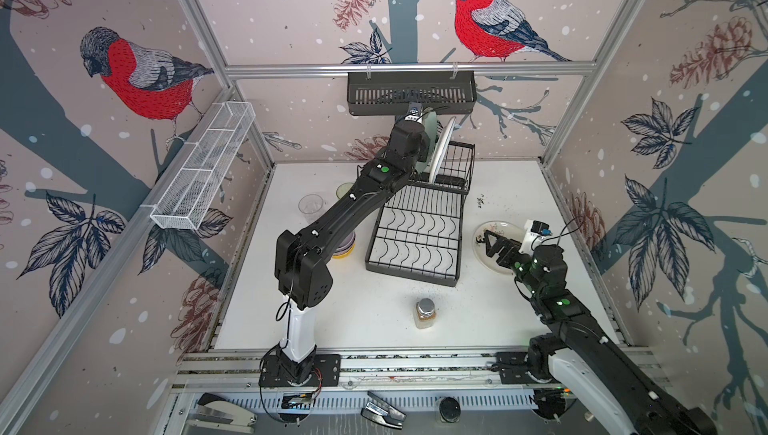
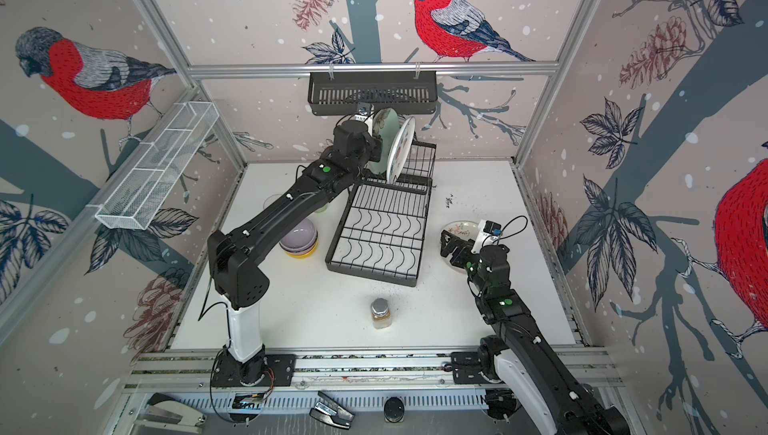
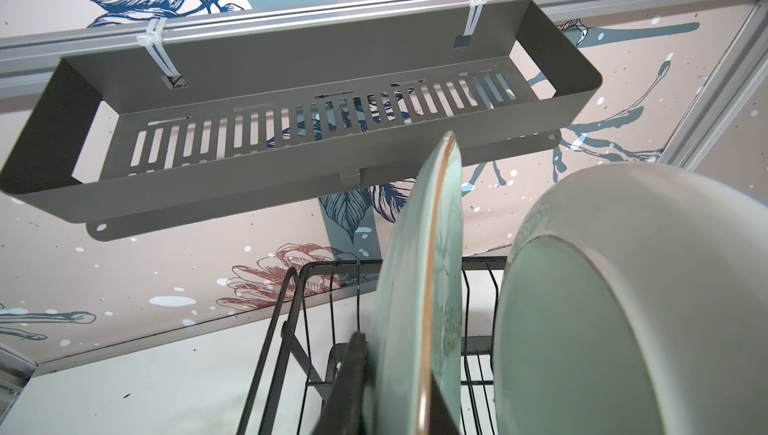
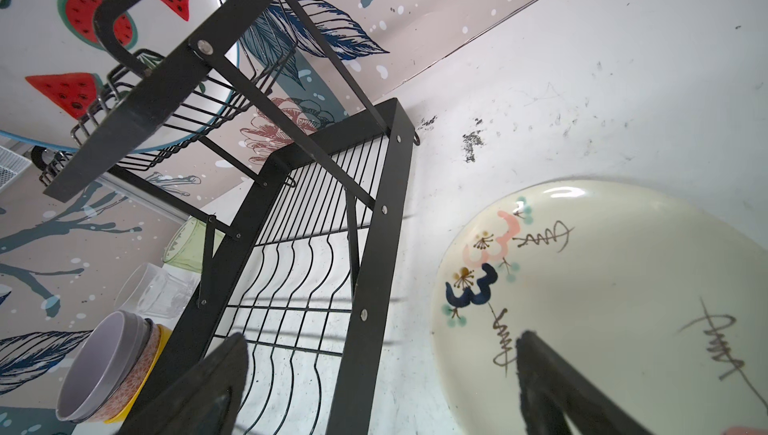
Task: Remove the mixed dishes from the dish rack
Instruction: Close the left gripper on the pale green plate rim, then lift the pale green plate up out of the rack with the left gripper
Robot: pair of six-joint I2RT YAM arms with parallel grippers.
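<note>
The black dish rack [image 1: 409, 268] [image 2: 374, 271] stands mid-table with a bare lower tier. In its raised tier stand a pale green plate [image 2: 384, 129] [image 3: 415, 287] and a watermelon plate [image 2: 401, 150] [image 4: 62, 17]. My left gripper [image 3: 399, 366] is shut on the green plate's rim. My right gripper [image 1: 491, 241] [image 4: 382, 339] hangs open just above a white flower-painted plate [image 1: 482, 260] [image 4: 602, 287] lying on the table at the right. Left of the rack sit stacked bowls, lilac [image 2: 299, 237] on top, plus a clear tumbler [image 1: 311, 206] and a green tumbler [image 4: 187, 246].
A silver-capped jar of brown powder [image 1: 424, 313] stands in front of the rack. A long black slotted basket [image 1: 411, 92] hangs on the back rail right above the plates. A white mesh tray [image 1: 203, 167] hangs on the left rail.
</note>
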